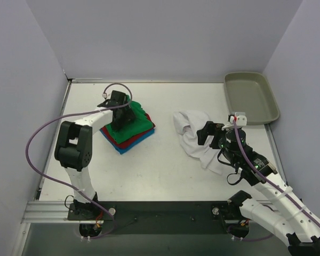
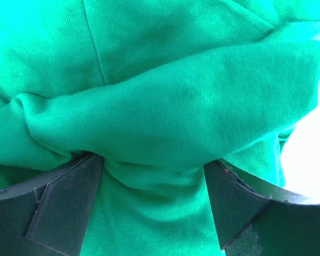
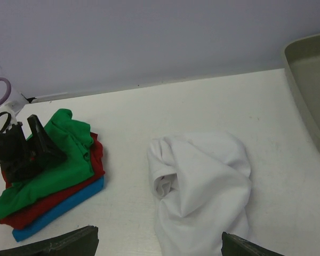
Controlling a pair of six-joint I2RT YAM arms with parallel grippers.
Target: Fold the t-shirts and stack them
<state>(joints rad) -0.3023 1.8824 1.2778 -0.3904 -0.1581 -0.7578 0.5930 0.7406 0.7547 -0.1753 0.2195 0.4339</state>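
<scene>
Stacked at left of counter (image 1: 165, 170): green tee (image 1: 129, 124) over red tee (image 1: 119, 140) over blue tee (image 1: 132, 146). Crumpled at right (near the tray (image 1: 250, 96)): white tee (image 1: 194, 140). Spread wide, astride a green fold: left pincer (image 2: 154, 186). Fully open, high over white cloth: right pincer (image 3: 160, 240).

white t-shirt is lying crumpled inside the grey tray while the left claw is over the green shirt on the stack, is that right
Not quite. The white t-shirt lies crumpled on the table beside the grey tray, not inside it, as the right wrist view shows. The rest holds: the left claw is over the green shirt on the stack.
</scene>
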